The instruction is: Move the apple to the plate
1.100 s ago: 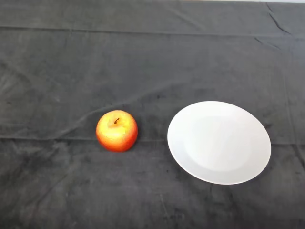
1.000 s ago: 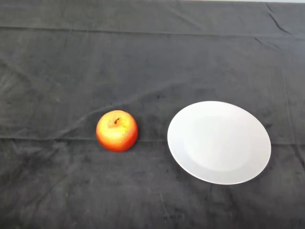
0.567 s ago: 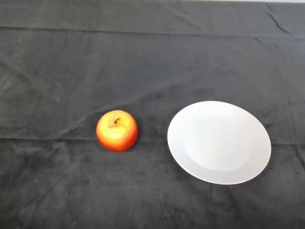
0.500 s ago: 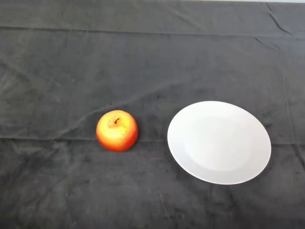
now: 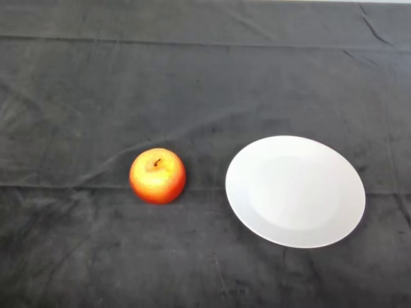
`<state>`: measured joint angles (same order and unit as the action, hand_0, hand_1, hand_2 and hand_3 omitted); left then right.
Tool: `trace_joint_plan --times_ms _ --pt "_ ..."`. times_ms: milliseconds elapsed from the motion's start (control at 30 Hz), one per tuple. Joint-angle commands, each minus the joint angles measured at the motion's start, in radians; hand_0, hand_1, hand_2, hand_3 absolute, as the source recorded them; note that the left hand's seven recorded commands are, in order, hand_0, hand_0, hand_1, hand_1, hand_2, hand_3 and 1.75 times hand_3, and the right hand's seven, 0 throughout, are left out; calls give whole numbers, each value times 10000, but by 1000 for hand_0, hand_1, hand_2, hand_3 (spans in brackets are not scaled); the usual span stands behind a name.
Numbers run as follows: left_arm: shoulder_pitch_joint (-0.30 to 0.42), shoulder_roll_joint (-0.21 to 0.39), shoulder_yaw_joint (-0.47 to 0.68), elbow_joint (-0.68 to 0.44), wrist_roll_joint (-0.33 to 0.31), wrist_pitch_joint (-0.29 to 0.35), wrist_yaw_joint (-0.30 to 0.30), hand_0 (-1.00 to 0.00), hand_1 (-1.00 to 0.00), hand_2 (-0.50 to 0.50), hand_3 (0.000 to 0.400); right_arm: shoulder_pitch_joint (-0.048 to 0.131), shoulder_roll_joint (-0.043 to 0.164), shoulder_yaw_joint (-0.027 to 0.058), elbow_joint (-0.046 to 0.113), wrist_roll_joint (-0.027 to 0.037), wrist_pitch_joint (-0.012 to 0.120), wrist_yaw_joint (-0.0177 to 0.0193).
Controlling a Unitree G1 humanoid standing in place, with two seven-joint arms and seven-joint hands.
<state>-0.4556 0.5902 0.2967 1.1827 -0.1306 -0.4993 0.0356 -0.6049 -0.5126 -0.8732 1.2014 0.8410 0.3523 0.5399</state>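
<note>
A red and yellow apple (image 5: 157,176) with a short brown stem stands upright on the dark cloth, left of centre. A round white plate (image 5: 295,190) lies on the cloth to the right of the apple, a short gap between them. The plate holds nothing.
The dark cloth (image 5: 192,83) covers the whole table and has creases and folds running across it, one long fold passing under the apple and plate.
</note>
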Motion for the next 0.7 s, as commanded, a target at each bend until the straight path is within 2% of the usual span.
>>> trace_joint_plan --times_ms 33,700 --pt "-389 -52 -230 -547 258 -259 -171 0 0 0 0 37 19 -97 62 -4 -39 -61" --pt "-692 -1043 -1303 -821 1027 -955 -1027 0 0 0 0 46 30 -93 36 -3 -36 -74"
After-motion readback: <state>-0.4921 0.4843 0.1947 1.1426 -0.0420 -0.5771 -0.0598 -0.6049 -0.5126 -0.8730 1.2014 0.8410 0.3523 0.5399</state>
